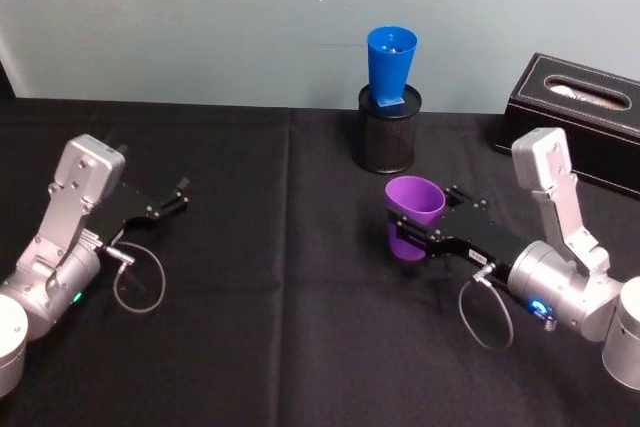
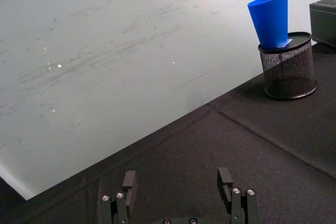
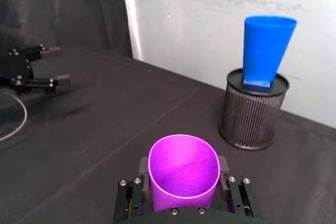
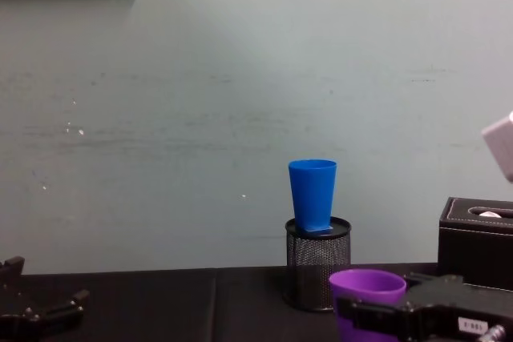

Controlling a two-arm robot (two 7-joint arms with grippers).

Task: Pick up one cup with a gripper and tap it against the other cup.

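Right hand grips purple cup above black tablecloth.

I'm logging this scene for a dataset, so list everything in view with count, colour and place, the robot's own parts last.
purple cup: one, purple, upright above the table to the robot's right of centre, between the right gripper's fingers.
blue cup: one, bright blue, standing in the top of the mesh holder, rim up.
mesh holder: one, black, far side of the table near the wall.
box: one, black, far right of the table.
table: one, covered in black cloth.
wall: pale green, behind the table.
right gripper: one, black, shut on the purple cup.
left gripper: one, black, open, idle at the table's left.
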